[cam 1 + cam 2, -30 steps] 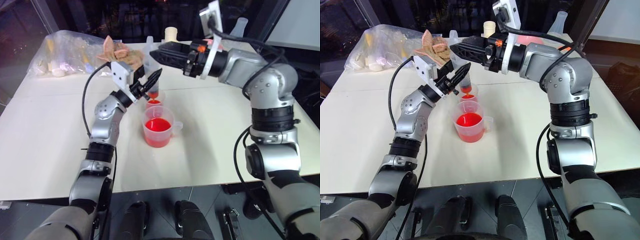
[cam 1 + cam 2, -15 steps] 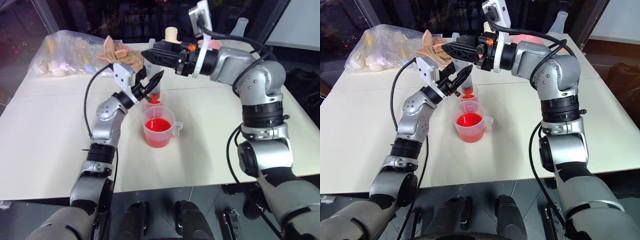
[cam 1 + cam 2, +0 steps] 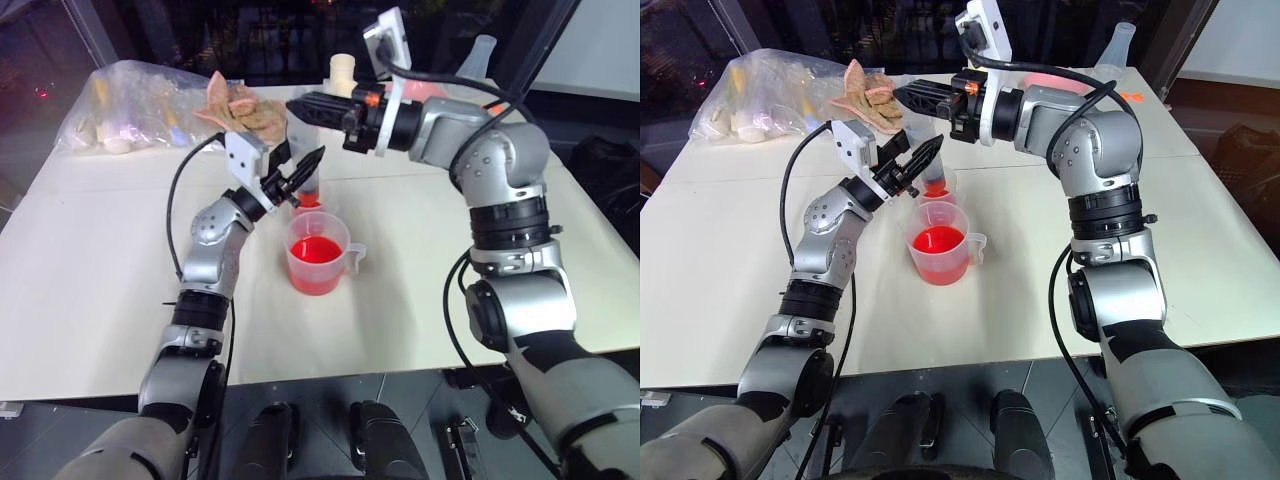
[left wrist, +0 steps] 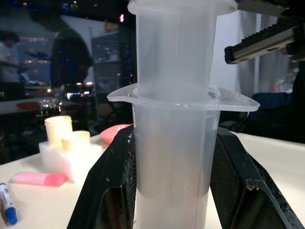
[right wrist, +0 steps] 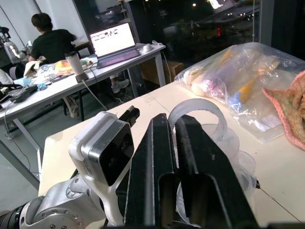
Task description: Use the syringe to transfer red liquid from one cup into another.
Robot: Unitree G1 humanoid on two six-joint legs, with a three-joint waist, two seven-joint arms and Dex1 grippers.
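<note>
On the far left of the white table (image 3: pixel 90 250) lies a clear plastic bag (image 3: pixel 140 105) of mixed items; beside it sits a crumpled pinkish cloth (image 3: pixel 235 105).

The left gripper (image 3: pixel 296 178) is clamped on the barrel of the syringe (image 3: pixel 305 160), one black finger pressed to each side, as the left wrist view shows (image 4: pixel 174 157). The syringe stands with its long axis roughly upright, leaning slightly. Its lower end points down into the small cup (image 3: pixel 310 200), and its plunger top, with a ring-shaped end (image 5: pixel 198 117), rises above the finger flange. The tip itself is hidden behind the gripper and the cup rim.

The small cup stands just behind the measuring cup (image 3: pixel 320 255) and holds a shallow layer of red liquid (image 3: pixel 308 203). The measuring cup, nearer the robot, has its handle (image 3: pixel 355 252) turned toward the robot's right. It is about half full of the same red liquid, whose surface shows as a bright red disc.

The right gripper (image 3: pixel 298 105) reaches in level from the right, pointing toward the robot's left. Its two fingers are pressed together with nothing between them. Their tips lie at the top of the plunger; actual contact cannot be judged.

Farther back on the table stand a cream-coloured block (image 3: pixel 343 68), a pink object (image 4: pixel 114 133) and a clear bottle (image 3: pixel 480 55).
</note>
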